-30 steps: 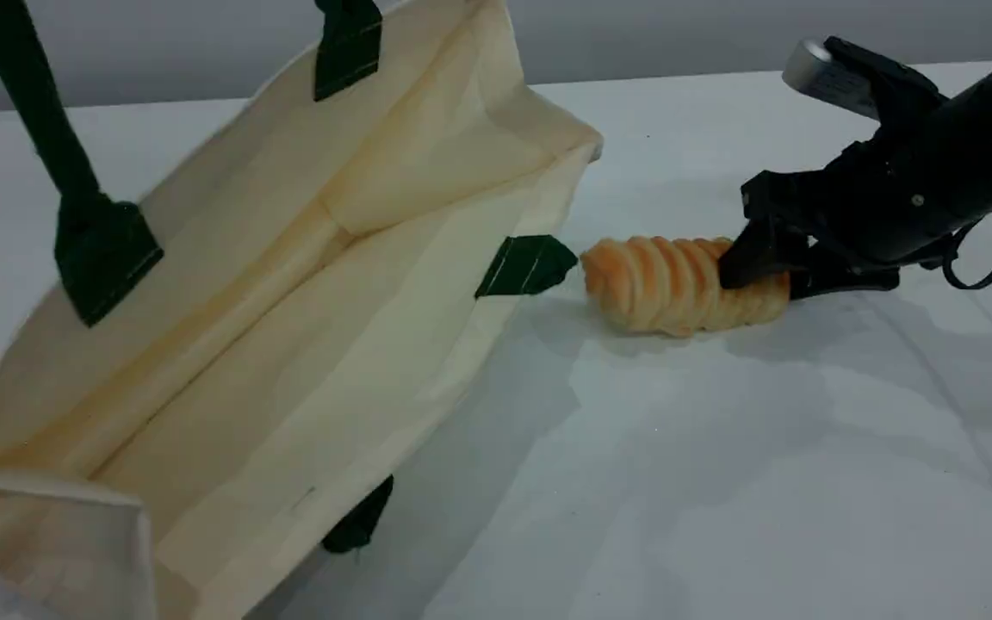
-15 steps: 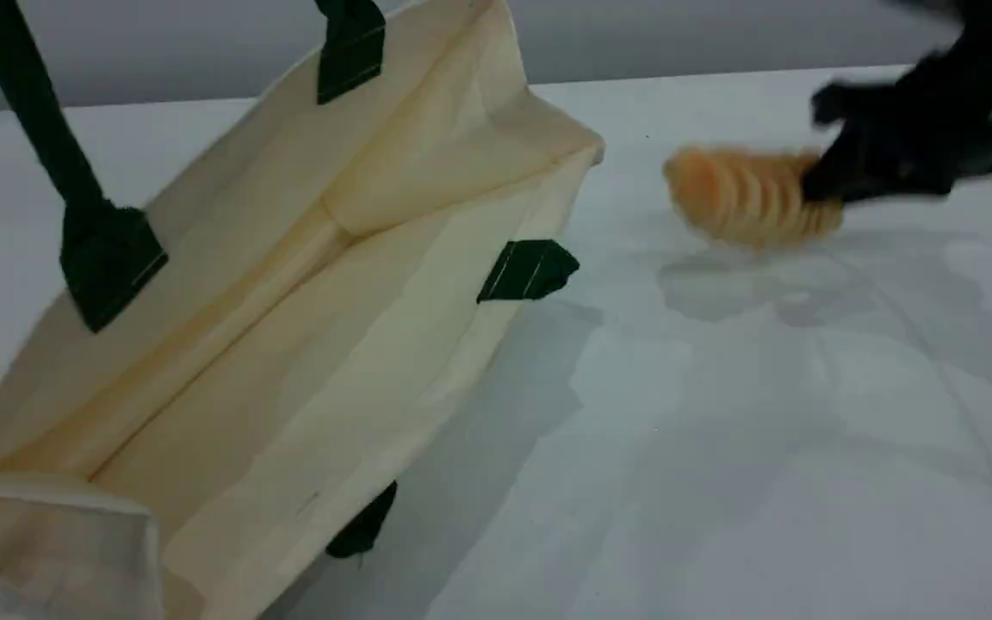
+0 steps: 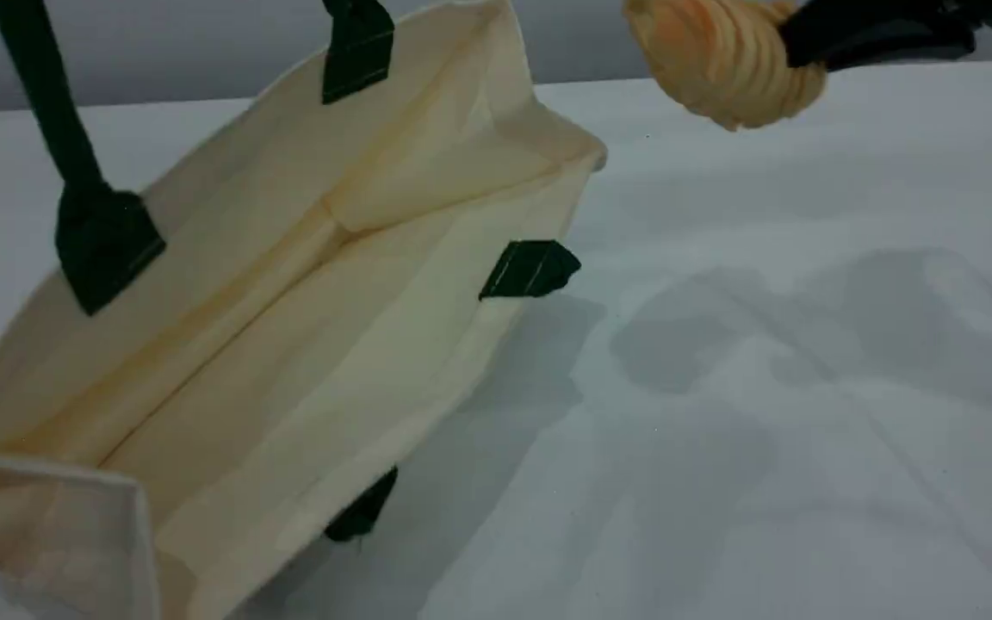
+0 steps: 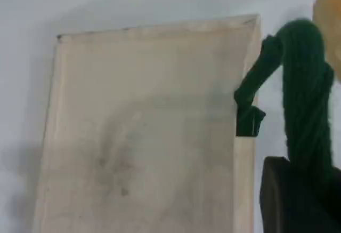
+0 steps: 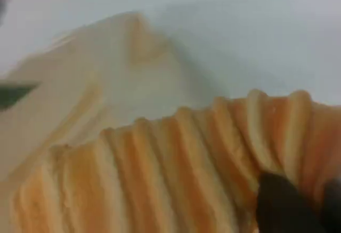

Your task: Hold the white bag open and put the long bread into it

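**Bread aloft, bag mouth waiting**

The right tool (image 3: 793,43) is clenched on one end of the oblong golden-orange bread roll with pale spiral ridges (image 3: 720,65), which hangs in the air above the white worktop (image 3: 763,387), up and to the right of the large cream-white canvas tote bag (image 3: 289,301) and well clear of its rim. The grip sits near the roll's end, so most of its length juts out unsupported; it could pivot or slip free on the way across, I judge, and fall onto the worktop short of the opening.

The left tool (image 4: 298,201) is closed on the dark green rope handle (image 4: 303,99), holding one side of the bag up. If that pull slackens, the soft canvas wall may sag and narrow the mouth. The near corner of the rim also stands between roll and opening; a low approach could knock it and fold it inward.

The bag gapes wide toward the scene camera. Its visible interior shows only bare creased lining; nothing lies in it.
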`<state>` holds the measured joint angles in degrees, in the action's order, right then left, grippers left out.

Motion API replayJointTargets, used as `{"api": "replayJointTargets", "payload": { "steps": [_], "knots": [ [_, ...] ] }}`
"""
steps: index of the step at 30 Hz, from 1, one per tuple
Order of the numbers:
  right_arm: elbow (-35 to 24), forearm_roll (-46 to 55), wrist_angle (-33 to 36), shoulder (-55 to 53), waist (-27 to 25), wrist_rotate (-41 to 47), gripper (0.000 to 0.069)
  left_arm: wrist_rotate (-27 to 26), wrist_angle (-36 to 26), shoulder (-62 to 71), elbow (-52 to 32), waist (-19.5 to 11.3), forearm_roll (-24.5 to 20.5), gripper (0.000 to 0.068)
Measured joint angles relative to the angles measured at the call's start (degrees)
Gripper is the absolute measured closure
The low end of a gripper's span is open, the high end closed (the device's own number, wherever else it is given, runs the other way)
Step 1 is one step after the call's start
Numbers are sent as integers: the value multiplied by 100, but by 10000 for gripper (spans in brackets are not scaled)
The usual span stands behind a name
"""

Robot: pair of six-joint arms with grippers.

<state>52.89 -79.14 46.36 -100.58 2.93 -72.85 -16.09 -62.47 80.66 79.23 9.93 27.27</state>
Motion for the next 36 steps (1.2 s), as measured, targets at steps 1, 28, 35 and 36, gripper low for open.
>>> {"api": "replayJointTargets", "payload": {
  "steps": [1, 28, 35, 36],
  "knots": [
    [0, -5, 187, -1, 83, 5, 619, 0, 0, 60, 87, 0, 7, 593],
    [21, -415, -795, -8, 2004, -119, 631, -273, -308, 432, 661, 622, 723, 593],
    [21, -879, -1507, -151, 2001, -520, 633, -273, -308, 432, 663, 622, 872, 593],
    [21, -1007, -1507, -195, 2001, -616, 633, -273, -308, 432, 663, 622, 872, 593]
  ]
}}
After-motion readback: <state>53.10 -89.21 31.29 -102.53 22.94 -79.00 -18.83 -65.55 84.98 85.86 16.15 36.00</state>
